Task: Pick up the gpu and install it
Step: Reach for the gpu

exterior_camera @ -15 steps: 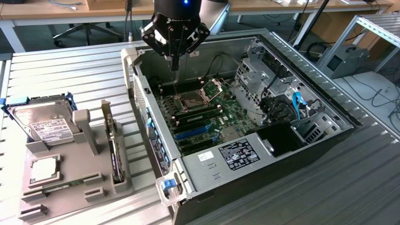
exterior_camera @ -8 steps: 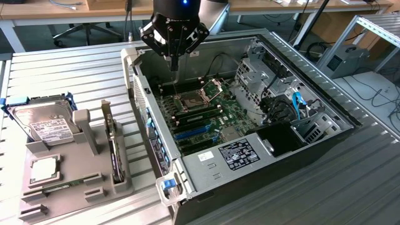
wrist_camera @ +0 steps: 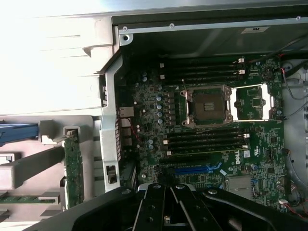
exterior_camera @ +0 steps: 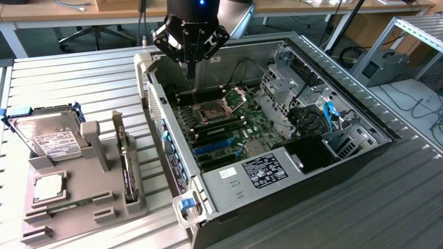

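The gpu [exterior_camera: 124,155] stands on edge in a slot of the grey holder [exterior_camera: 104,207] on the exterior view's left, beside the open computer case [exterior_camera: 277,171]. Its green board edge [wrist_camera: 73,168] also shows in the wrist view. My gripper [exterior_camera: 190,74] hangs above the back of the case, over the motherboard [exterior_camera: 221,127] near the processor socket [wrist_camera: 207,106]. Its fingers [wrist_camera: 154,207] are shut with nothing between them. The gripper is well apart from the gpu. A blue expansion slot [wrist_camera: 195,169] lies on the board just ahead of the fingers.
The holder also carries a silver hard drive [exterior_camera: 45,136], a processor chip [exterior_camera: 49,188] and a memory stick [exterior_camera: 66,207]. Drive cages and blue cables [exterior_camera: 329,116] fill the case's far side. The case wall [exterior_camera: 161,119] stands between holder and motherboard.
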Robot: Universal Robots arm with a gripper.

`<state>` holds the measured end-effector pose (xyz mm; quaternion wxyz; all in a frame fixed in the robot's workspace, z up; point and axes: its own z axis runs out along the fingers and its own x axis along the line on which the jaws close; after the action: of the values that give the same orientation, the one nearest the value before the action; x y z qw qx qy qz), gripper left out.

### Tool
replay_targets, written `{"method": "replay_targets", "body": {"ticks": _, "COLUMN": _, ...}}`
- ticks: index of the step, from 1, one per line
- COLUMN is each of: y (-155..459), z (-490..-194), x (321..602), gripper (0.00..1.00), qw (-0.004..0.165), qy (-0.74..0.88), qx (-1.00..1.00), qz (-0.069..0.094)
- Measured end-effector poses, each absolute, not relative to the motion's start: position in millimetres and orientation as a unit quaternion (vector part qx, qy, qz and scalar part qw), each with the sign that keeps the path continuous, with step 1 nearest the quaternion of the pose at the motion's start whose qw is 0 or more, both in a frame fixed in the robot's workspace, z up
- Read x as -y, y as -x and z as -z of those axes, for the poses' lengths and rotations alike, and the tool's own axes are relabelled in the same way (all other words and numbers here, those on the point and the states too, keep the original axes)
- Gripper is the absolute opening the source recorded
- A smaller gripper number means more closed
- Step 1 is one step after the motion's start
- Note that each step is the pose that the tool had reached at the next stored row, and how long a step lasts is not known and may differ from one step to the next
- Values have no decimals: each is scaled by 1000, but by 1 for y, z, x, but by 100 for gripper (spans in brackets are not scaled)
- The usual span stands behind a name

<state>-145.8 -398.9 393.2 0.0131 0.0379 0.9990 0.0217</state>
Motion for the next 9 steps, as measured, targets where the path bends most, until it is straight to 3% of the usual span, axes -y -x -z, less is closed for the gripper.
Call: {"method": "replay_targets", "body": {"ticks": 9, "y": 149, "z": -393, "x": 399, "gripper": 11, "qw": 13, "qy": -38, "qx": -999, "qz": -22}}
